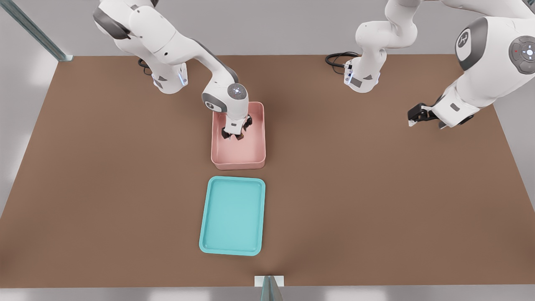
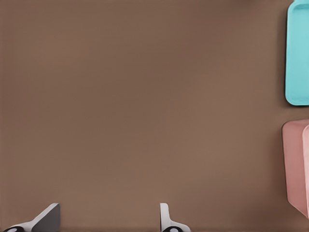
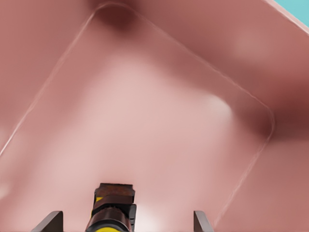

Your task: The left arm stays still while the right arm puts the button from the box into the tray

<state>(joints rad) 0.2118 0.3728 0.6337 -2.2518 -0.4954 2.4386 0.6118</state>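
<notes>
The pink box (image 1: 238, 161) stands mid-table, and the turquoise tray (image 1: 232, 215) lies just in front of it with nothing in it. My gripper (image 1: 235, 134) is lowered inside the box, toward its far end. In the right wrist view the button (image 3: 112, 208), a dark block with a yellow cap, rests on the box floor (image 3: 159, 111). It sits between the fingers of my gripper (image 3: 124, 220), nearer one of them. Both fingers stand wide apart, so the gripper is open and touches nothing. In the front view the gripper hides part of the button. A tray corner (image 3: 299, 9) shows past the box wall.
The parked arm's gripper (image 1: 418, 113) hangs over the table on the front view's right. Black cables (image 1: 338, 58) lie at the back edge by the arm bases. A small white marker (image 1: 269, 282) sits at the front edge. The left wrist view shows the tray (image 2: 298, 53) and box (image 2: 294, 164).
</notes>
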